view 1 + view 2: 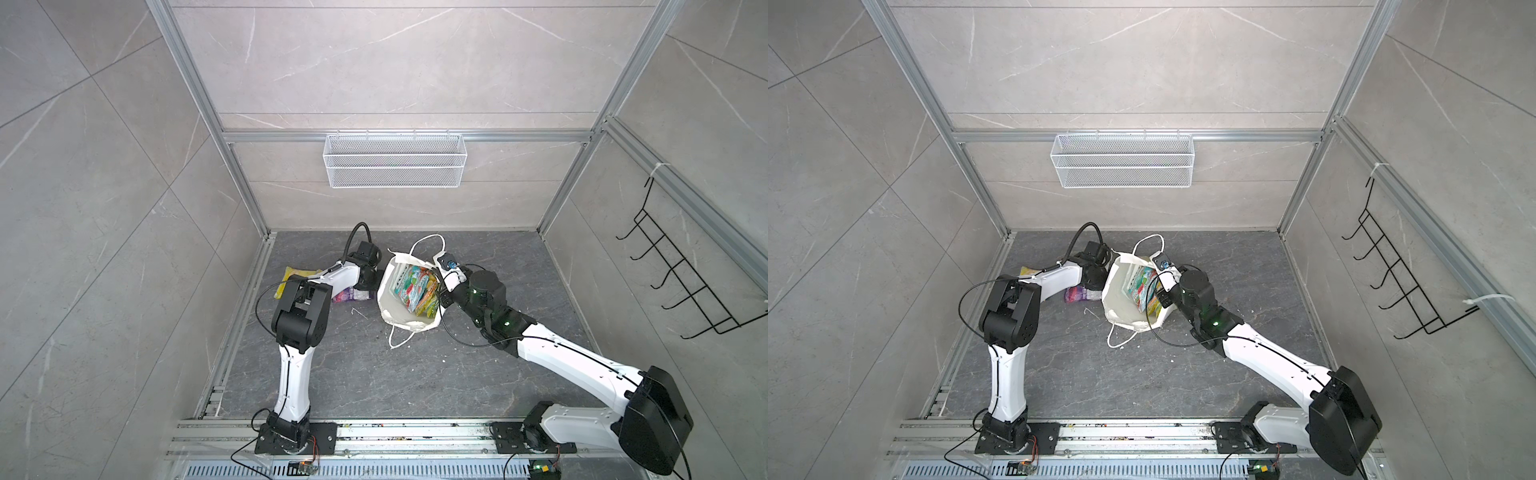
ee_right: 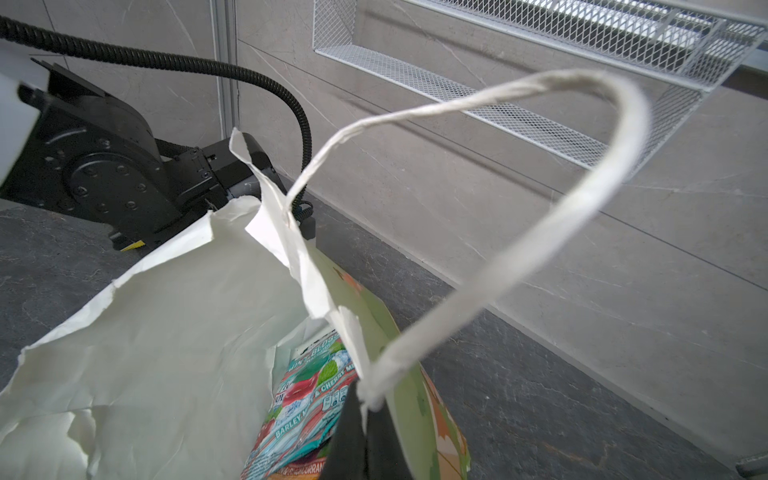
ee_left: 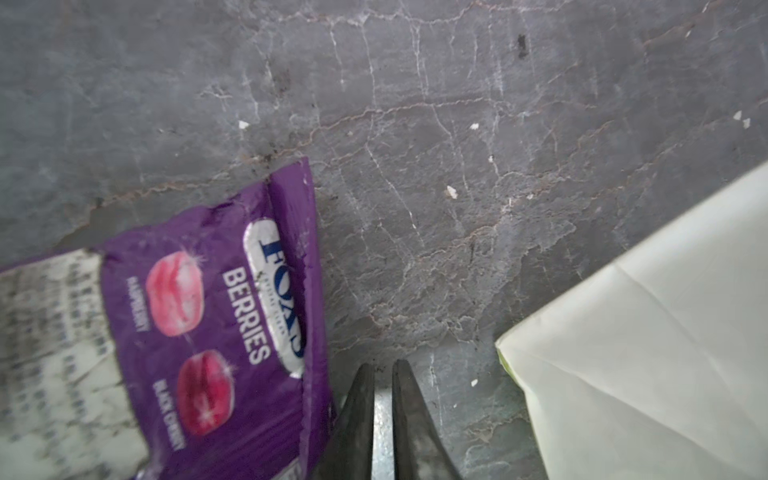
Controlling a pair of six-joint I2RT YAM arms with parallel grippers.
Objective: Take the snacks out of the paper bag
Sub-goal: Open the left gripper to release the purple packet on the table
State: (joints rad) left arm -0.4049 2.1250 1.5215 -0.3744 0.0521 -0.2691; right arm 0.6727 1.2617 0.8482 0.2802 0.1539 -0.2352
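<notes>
Left arm is bent low, left gripper (image 3: 383,374) over bare worktop (image 3: 415,124), jaws nearly closed, holding nothing. Right gripper (image 2: 365,409) is clamped on the paper bag (image 1: 388,307) rim by its handle. Two snacks lie out: purple packet (image 3: 216,332), yellow packet (image 1: 291,276). Several glossy packets (image 1: 415,291) are left inside the torn white bag at mid-worktop.

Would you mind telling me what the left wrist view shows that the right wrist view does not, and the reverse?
Only the left wrist view shows the purple packet lying on the dark floor, lettered "BERRIES", beside the left gripper, whose jaws stand almost together with nothing between them.

Only the right wrist view shows the right gripper shut on the bag's rim at the cord handle, the teal-red packet inside, and the mesh basket.

Both show the paper bag and the floor.
</notes>
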